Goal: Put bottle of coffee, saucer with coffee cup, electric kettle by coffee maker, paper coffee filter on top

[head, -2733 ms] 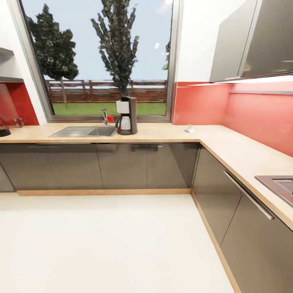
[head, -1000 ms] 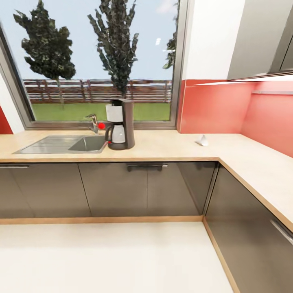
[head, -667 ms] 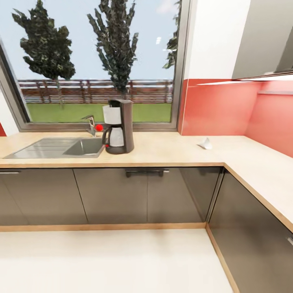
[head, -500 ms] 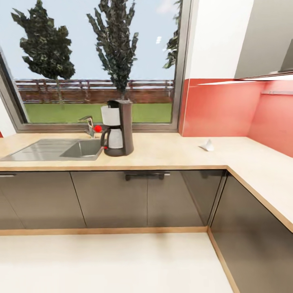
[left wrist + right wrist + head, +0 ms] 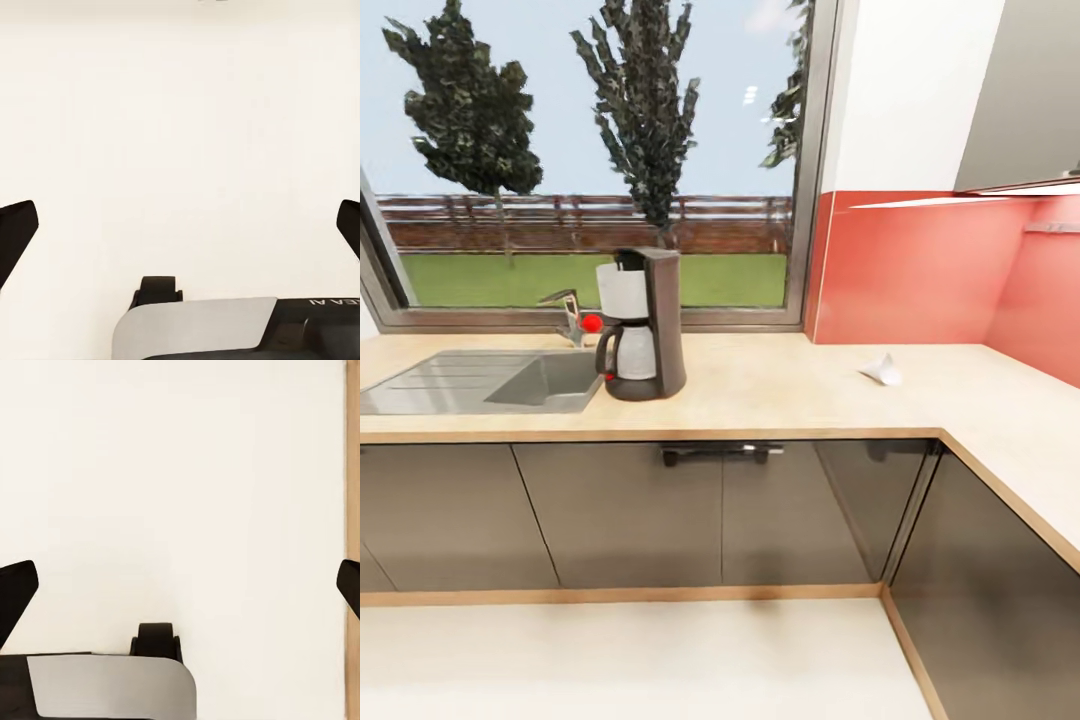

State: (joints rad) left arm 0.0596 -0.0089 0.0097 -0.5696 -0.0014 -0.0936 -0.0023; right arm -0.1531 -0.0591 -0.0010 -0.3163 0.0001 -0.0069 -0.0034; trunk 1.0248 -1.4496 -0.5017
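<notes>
The coffee maker, black-framed with a white panel and white carafe, stands on the wood-grain countertop just right of the steel sink. A small white paper coffee filter lies on the countertop to the right, near the red backsplash corner. In the left wrist view my left gripper is open, its dark fingertips wide apart over pale floor. In the right wrist view my right gripper is open too, with nothing between its fingers. The bottle of coffee, kitchen shelf, saucer, coffee cup and electric kettle are out of view.
Grey cabinet fronts run under the countertop, which turns a corner toward me at the right. A faucet with a red knob sits behind the sink. A wooden plinth strip borders the pale floor.
The camera has come closer to the counter and shifted: coffee maker, sink and filter look larger and lower in the picture. Nothing on the counter has moved itself.
</notes>
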